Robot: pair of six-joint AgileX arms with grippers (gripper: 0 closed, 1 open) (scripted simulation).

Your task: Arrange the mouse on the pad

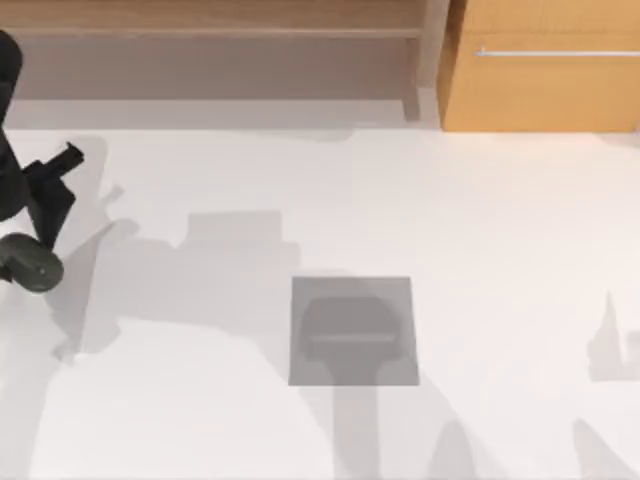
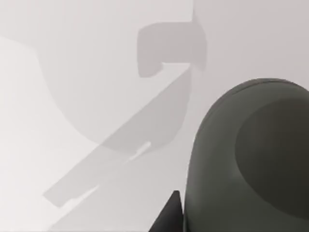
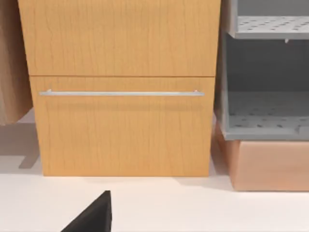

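Note:
The mouse (image 1: 30, 265), a small dark grey-green oval, is at the far left edge of the top view, well left of the pad. My left gripper (image 1: 36, 248) is shut on it from above. In the left wrist view the mouse (image 2: 251, 159) looms close, with one black fingertip (image 2: 167, 216) against its side and the table farther off behind it. The pad (image 1: 353, 330), a flat grey square, lies on the white table near the middle, with a shadow across it. A black finger (image 3: 91, 217) of my right gripper shows in the right wrist view, facing the cabinet.
A wooden drawer cabinet (image 1: 540, 65) with a metal handle (image 3: 120, 93) stands at the back right. A grey shelf unit (image 3: 265, 72) on a box is beside it. A low wooden shelf (image 1: 210, 30) runs along the back. Soft arm shadows cross the table.

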